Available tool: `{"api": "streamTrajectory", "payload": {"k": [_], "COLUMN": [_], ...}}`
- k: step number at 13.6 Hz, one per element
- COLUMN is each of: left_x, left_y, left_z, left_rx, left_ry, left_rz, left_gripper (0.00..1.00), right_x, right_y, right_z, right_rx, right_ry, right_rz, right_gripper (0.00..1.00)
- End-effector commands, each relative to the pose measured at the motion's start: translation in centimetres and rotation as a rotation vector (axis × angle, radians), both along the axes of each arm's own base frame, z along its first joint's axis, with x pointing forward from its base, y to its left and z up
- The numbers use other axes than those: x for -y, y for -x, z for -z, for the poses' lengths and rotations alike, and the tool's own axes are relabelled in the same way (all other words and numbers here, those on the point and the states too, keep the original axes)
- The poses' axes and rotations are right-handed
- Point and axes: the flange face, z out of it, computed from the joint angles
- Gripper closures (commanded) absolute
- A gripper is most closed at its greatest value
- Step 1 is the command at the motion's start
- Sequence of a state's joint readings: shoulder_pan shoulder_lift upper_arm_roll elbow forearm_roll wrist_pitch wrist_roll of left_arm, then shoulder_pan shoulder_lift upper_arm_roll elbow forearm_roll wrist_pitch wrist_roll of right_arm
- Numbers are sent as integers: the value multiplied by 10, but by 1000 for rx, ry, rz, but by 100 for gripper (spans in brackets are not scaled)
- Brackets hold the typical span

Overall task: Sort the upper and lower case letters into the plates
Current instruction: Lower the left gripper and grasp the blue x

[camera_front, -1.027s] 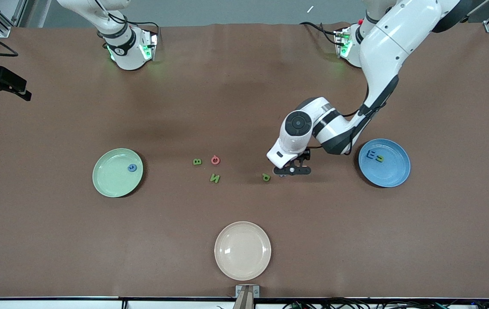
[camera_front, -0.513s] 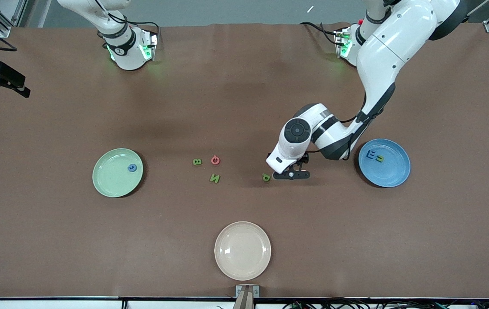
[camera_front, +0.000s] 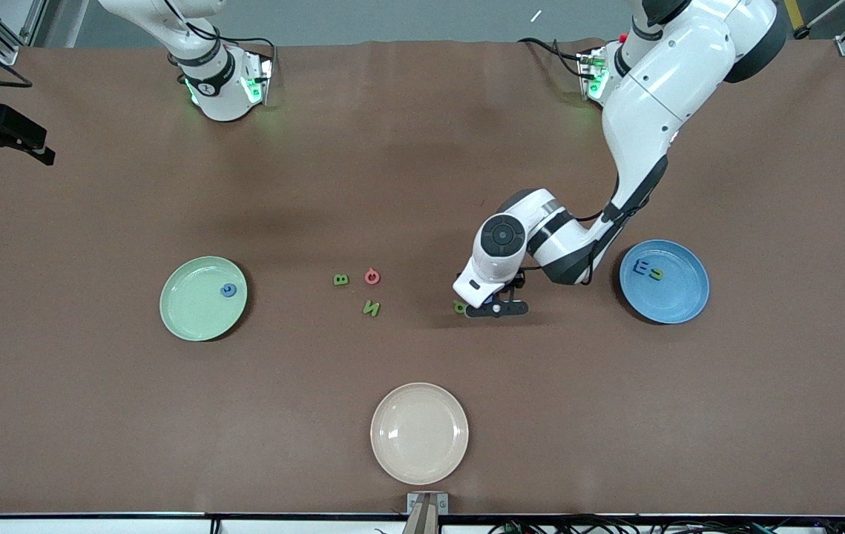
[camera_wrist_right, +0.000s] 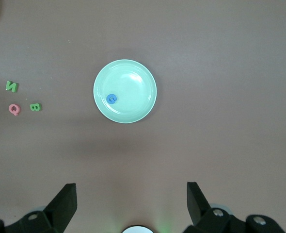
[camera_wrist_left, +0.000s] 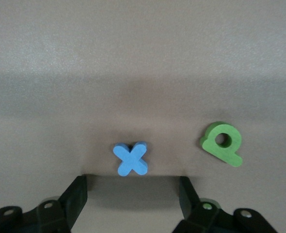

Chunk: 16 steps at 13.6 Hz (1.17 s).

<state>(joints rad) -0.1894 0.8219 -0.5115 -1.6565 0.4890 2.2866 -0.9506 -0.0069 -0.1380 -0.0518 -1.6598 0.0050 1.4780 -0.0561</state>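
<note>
Lowered and shifted toward the small green letter since a second ago, the left gripper hangs spread just above the brown desk, a small blue x-shaped letter lying just before its fingers. Green B, red letter and green N lie mid-desk. One blue letter sits in the pale green plate; two letters in the blue plate. Waiting high, the right gripper is spread.
</note>
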Motion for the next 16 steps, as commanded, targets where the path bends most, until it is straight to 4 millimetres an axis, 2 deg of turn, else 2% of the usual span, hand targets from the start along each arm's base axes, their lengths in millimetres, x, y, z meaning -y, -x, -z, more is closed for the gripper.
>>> {"api": "streamTrajectory", "payload": {"k": [1,4,8,11,16], "left_x": [1,-2,-4,-12,-11], "left_y": [-6,-9,-15,-27,-28], "left_z": [0,-1,-5,-5,-6], "left_rx": [10,13,32,68,74], "left_ry": [-2,-1,17,24,35], "left_rz": [-20,-25,-26,-41,-47], "left_gripper": [35,47,50,52,65], "right_x": [9,9,10,9,8], "right_y": [12,16,18,18,17], "right_z": [1,-3,-1,-2,-1], "right_rx": [8,8,4,10,9], "right_ry": [-11,-11,-8,-3,-3], "right_rz": [24,26,27,25,23], "right_gripper": [0,0,0,0,0]}}
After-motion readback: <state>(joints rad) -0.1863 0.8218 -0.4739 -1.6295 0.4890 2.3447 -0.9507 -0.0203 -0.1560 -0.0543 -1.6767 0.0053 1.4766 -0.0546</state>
